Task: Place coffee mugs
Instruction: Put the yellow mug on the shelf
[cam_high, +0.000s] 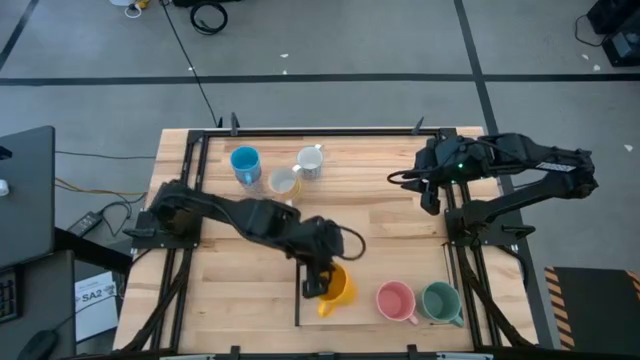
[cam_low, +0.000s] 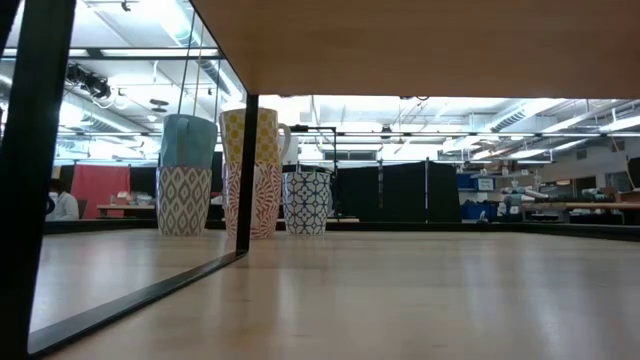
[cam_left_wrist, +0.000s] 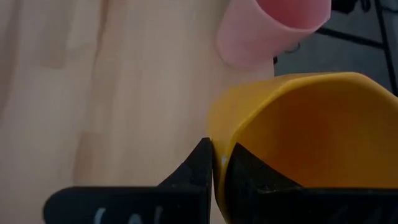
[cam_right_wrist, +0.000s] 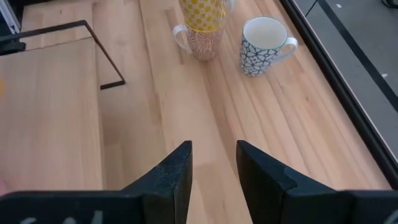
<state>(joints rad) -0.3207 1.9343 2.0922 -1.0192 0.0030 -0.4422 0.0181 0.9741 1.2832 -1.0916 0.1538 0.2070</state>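
**High view: orange mug clamped near the table's near edge**

High view: the left tool (cam_high: 322, 283) is seen near the middle of the table's (cam_high: 400, 240) near edge, clamped on the rim of the orange mug (cam_high: 338, 288). In the left wrist view the two fingers (cam_left_wrist: 202, 165) are pressed onto the orange wall, one outside and one inside. A pink mug (cam_high: 395, 301) and a green mug (cam_high: 441, 302) are set side by side just beyond it, toward the near right corner. Near the far edge, left of centre, a blue mug (cam_high: 245, 163) and two pale mugs (cam_high: 298, 172) are grouped. The right tool (cam_high: 430, 196) is held over the table's right side, its fingers (cam_right_wrist: 177, 168) apart and gripping nothing.
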